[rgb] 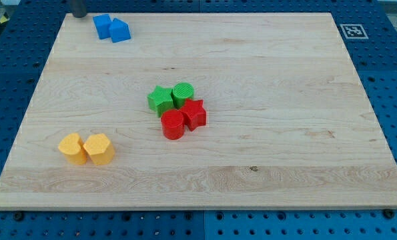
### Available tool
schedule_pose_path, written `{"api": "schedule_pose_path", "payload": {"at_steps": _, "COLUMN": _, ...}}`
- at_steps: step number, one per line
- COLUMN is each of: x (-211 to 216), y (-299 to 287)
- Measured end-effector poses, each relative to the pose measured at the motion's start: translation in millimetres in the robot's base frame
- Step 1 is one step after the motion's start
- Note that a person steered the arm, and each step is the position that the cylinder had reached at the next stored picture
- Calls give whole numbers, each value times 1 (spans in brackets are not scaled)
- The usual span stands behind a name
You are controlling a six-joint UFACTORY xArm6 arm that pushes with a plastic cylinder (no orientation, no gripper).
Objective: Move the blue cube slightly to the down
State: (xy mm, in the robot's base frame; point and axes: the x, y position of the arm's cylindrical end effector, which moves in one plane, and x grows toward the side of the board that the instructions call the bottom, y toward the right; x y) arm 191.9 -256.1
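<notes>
Yellow blocks (86, 148) nearest; blue cube (103, 26) upright.

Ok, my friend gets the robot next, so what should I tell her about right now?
My tip sits at the view's top left, just left of the two blue blocks and not clearly touching them.
The blue cube touches the other blue block, near the board's top edge.
Done: nothing visible yet.
Left: get above the cube and nudge it slightly toward the view's bottom.
</notes>
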Motion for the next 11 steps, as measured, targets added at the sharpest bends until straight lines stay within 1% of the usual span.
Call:
{"api": "schedule_pose_path", "payload": {"at_steps": 1, "x": 17, "y": 12}}
{"api": "schedule_pose_path", "payload": {"at_steps": 2, "x": 22, "y": 17}}
{"api": "schedule_pose_path", "payload": {"at_steps": 6, "x": 22, "y": 53}}
{"api": "schedule_pose_path", "payload": {"at_steps": 11, "x": 78, "y": 58}}
